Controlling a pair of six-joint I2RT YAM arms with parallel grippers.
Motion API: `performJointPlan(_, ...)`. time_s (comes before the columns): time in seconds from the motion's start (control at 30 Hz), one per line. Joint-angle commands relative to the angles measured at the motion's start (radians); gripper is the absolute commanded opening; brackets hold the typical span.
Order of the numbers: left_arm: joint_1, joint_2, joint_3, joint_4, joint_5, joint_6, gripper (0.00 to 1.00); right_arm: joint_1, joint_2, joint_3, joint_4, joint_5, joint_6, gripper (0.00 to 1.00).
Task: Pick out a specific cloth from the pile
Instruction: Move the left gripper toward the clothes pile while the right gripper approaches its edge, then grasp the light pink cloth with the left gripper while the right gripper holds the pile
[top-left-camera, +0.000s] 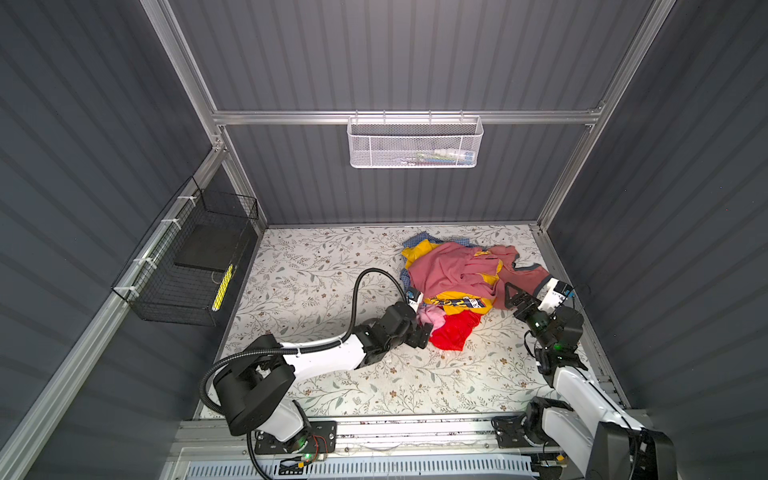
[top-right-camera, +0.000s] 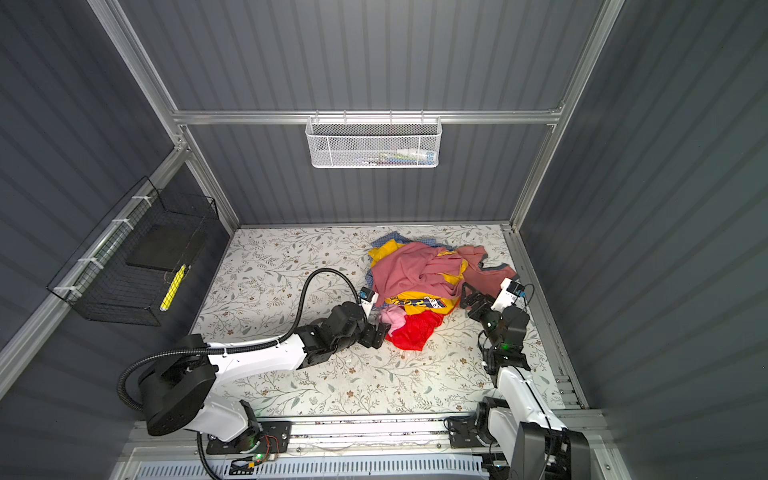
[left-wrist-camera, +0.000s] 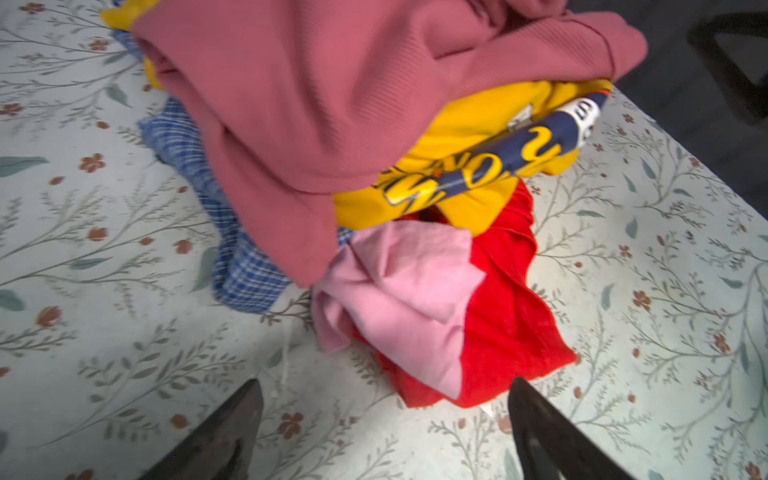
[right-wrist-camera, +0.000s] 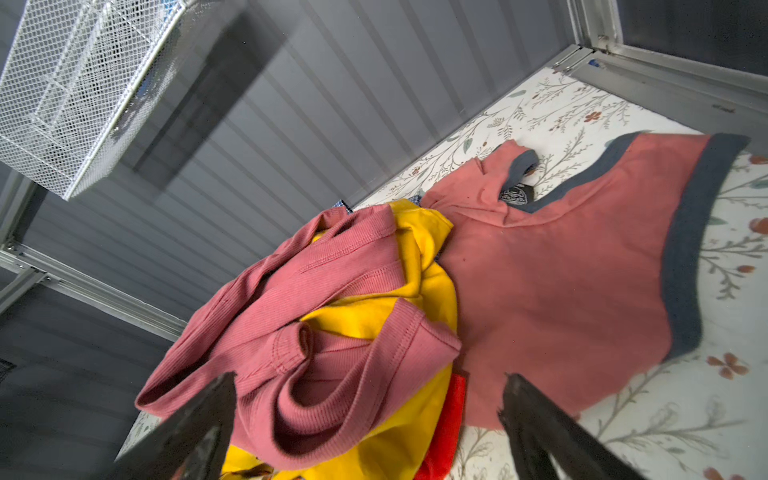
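The cloth (left-wrist-camera: 399, 291) is a light pink bundle at the pile's near edge, lying on a bright red garment (left-wrist-camera: 511, 316) and partly tucked under a yellow printed one (left-wrist-camera: 469, 124). Both top views show the cloth (top-left-camera: 428, 318) (top-right-camera: 392, 316). A dusty-rose garment (top-left-camera: 449, 270) tops the pile, with a blue checked one (left-wrist-camera: 245, 274) beneath. My left gripper (left-wrist-camera: 384, 384) is open and low over the table, its fingers just short of the cloth and red garment, holding nothing. My right gripper (right-wrist-camera: 370, 376) (top-left-camera: 515, 297) is open at the pile's right side, empty.
A salmon top with grey-blue trim (right-wrist-camera: 582, 270) lies spread to the right of the pile, near the right wall. A white mesh basket (top-left-camera: 415, 143) hangs on the back wall. A black wire basket (top-left-camera: 187, 266) hangs on the left wall. The floral table (top-left-camera: 311, 270) spreads left and front.
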Motion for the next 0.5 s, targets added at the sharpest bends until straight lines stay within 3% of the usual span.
performJointPlan(0.0,-0.005,0.031,0.052,0.034,0.089,-0.013,0.92,-0.002,-0.011,-0.007,0.021,-0.026,0.012,0.99)
performJointPlan(0.13,-0.005,0.113,0.134,-0.019,0.168,0.012,0.92,-0.002,-0.019,-0.003,0.003,-0.028,0.000,0.99)
performJointPlan(0.47,0.006,0.257,0.289,-0.139,0.181,-0.001,0.84,-0.001,-0.067,-0.015,-0.049,-0.022,-0.037,0.99)
